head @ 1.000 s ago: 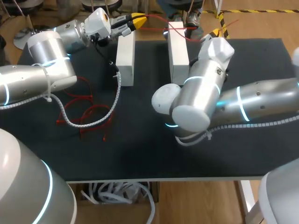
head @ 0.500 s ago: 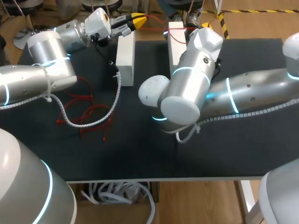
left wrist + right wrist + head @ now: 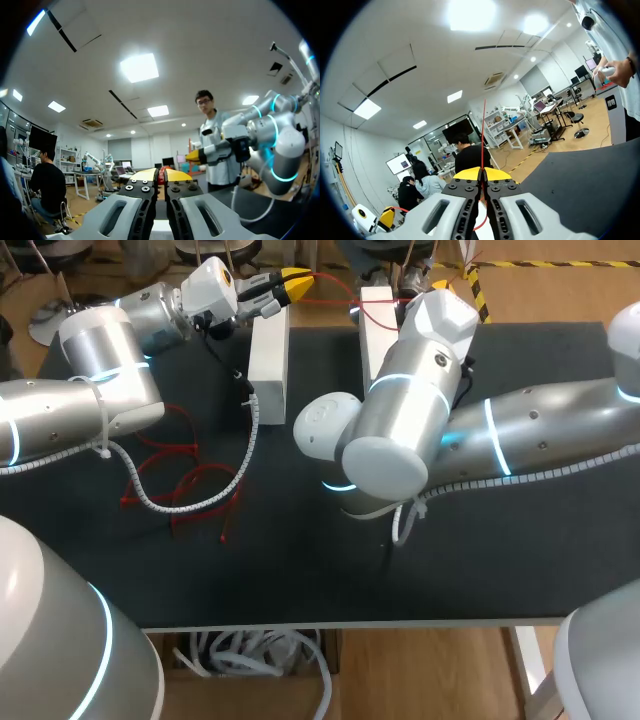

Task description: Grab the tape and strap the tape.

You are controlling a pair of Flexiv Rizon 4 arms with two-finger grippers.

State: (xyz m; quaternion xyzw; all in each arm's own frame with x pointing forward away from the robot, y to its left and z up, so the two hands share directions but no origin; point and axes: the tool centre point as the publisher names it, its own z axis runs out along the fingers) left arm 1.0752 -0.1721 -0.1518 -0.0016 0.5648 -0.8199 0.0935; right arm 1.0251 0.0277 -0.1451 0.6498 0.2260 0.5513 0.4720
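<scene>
A thin red tape (image 3: 335,280) runs taut across the far ends of two white blocks, the left one (image 3: 268,360) and the right one (image 3: 376,330). My left gripper (image 3: 298,282) hangs at the far end of the left block, shut on one end of the tape; the left wrist view shows the red strand (image 3: 161,175) pinched between its yellow tips. My right arm (image 3: 420,380) lies over the right block and hides its own gripper from above. In the right wrist view the right gripper (image 3: 483,172) is shut on the tape (image 3: 483,140), which rises straight out from its tips.
Several loose red tapes (image 3: 185,480) lie in a tangle on the black table (image 3: 300,560) under my left arm, beside its white cable sleeve (image 3: 190,505). My right arm's elbow (image 3: 385,465) bulks over the table's middle.
My right arm has swung left and toward the far edge, over the right block, carrying its end of the tape. The left arm has kept still.
</scene>
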